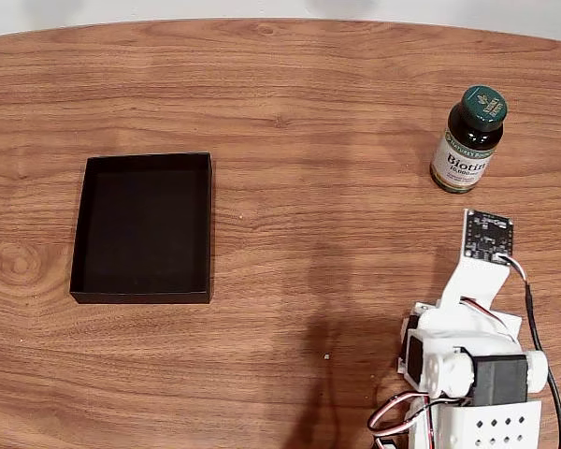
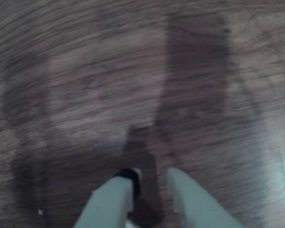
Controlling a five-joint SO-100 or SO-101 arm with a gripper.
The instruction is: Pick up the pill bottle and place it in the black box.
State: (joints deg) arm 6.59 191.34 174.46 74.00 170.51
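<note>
Nothing is held yet — the white two-finger gripper (image 2: 149,183) is seen in the wrist view with fingers slightly apart above bare wood. The small dark green-capped "Biotin" pill bottle (image 1: 468,140) stands upright near the arm, well apart from the shallow matte black box (image 1: 143,227). A reach toward the bottle is called for next.

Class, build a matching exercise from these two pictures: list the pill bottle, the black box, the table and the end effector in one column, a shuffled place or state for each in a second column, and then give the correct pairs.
Column one:
1. pill bottle
2. black box
3. table
4. end effector

Column two:
A. wood-grain surface under everything
B. stands upright at the right of the fixed view, cap on
C. holds nothing, fingertips slightly apart above bare wood in the wrist view
D. lies open-topped at the left of the fixed view, nothing inside

Pairs: 1-B, 2-D, 3-A, 4-C
</note>
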